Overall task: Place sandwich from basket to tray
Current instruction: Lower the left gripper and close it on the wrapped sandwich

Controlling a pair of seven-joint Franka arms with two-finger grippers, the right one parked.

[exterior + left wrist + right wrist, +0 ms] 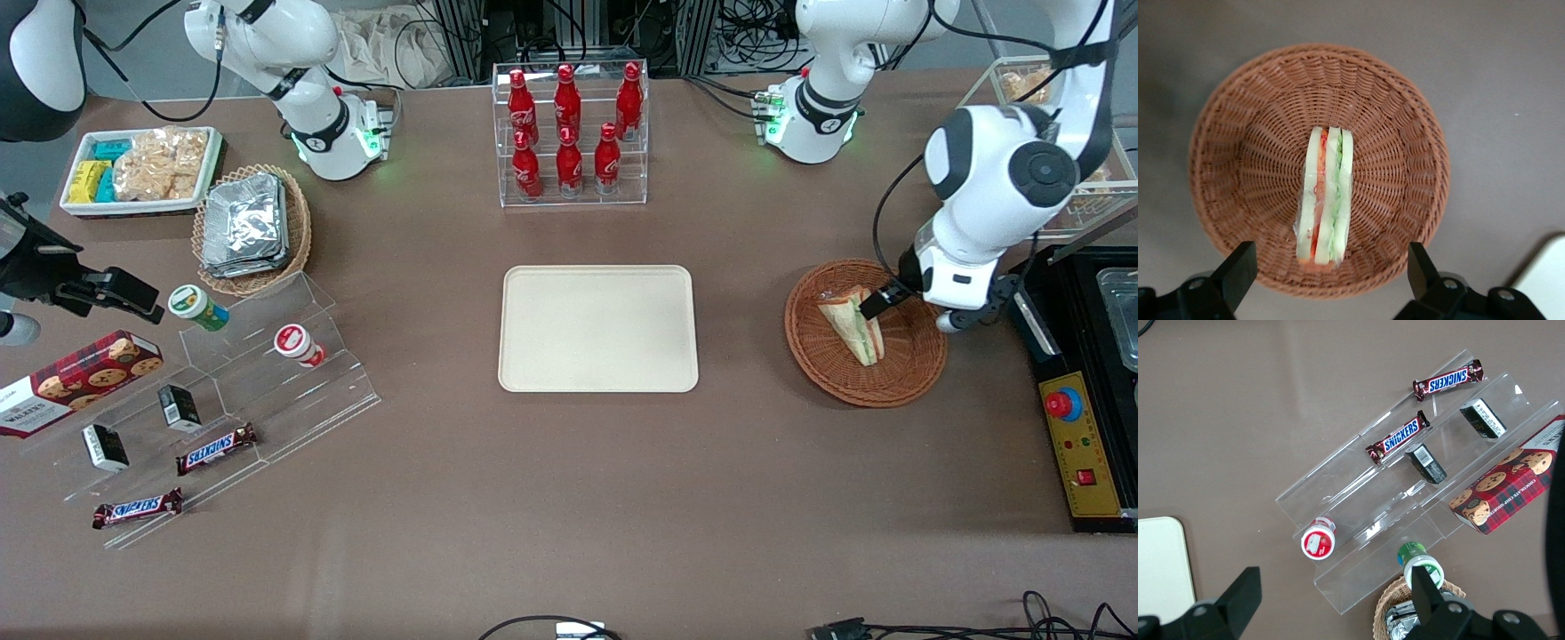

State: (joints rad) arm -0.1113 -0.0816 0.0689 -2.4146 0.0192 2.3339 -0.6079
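Note:
The sandwich (853, 324), a clear-wrapped wedge of pale bread with green and red-orange filling, stands on edge in the reddish-brown wicker basket (827, 373) toward the working arm's end of the table. The left gripper (911, 311) hangs open just above the basket, over the sandwich, holding nothing. In the left wrist view the sandwich (1327, 193) lies in the middle of the basket (1238, 133), with the open gripper (1330, 273) above its wide end and one dark finger to each side. The cream-beige tray (597, 329) lies bare at the table's middle; a corner of it shows in the left wrist view (1545, 273).
A clear rack of red bottles (569, 124) stands farther from the camera than the tray. A black control box with a red button (1076, 444) sits beside the basket at the table's edge. A tan basket of foil packets (249, 227), a snack bin (142, 169) and clear steps with snacks (222, 418) lie toward the parked arm's end.

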